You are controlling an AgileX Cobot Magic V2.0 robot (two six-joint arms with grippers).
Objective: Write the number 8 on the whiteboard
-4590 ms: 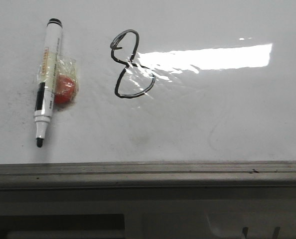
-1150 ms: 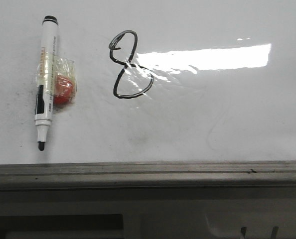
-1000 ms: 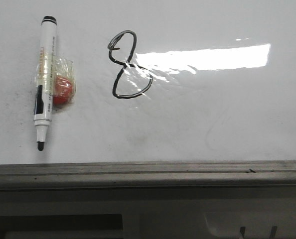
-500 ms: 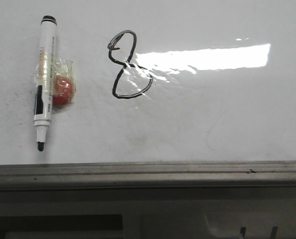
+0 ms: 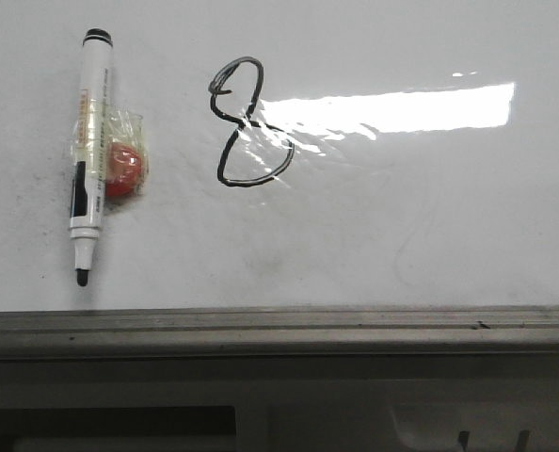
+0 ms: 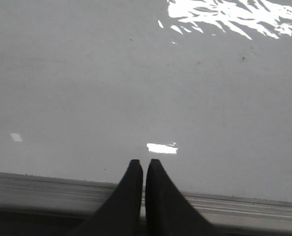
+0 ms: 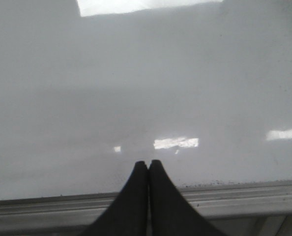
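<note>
Number 8 (image 5: 249,122) drawn in black on the whiteboard (image 5: 374,235), right of an uncapped marker (image 5: 90,155) lying flat beside something small and red, perhaps wrapped (image 5: 122,168). Left hand (image 6: 144,164) and right hand (image 7: 148,163) pressed closed, empty, above the board's edge rail.

1. The number 8 (image 5: 246,122) is drawn in a thin, uneven black line, with a small upper loop and a wider lower loop. It is placed in the upper left-centre of the front view.
2. The whiteboard (image 5: 374,226) is seen as glossy white, faintly smudged, with a bright glare band; a grey rail runs along its lower edge.
</note>
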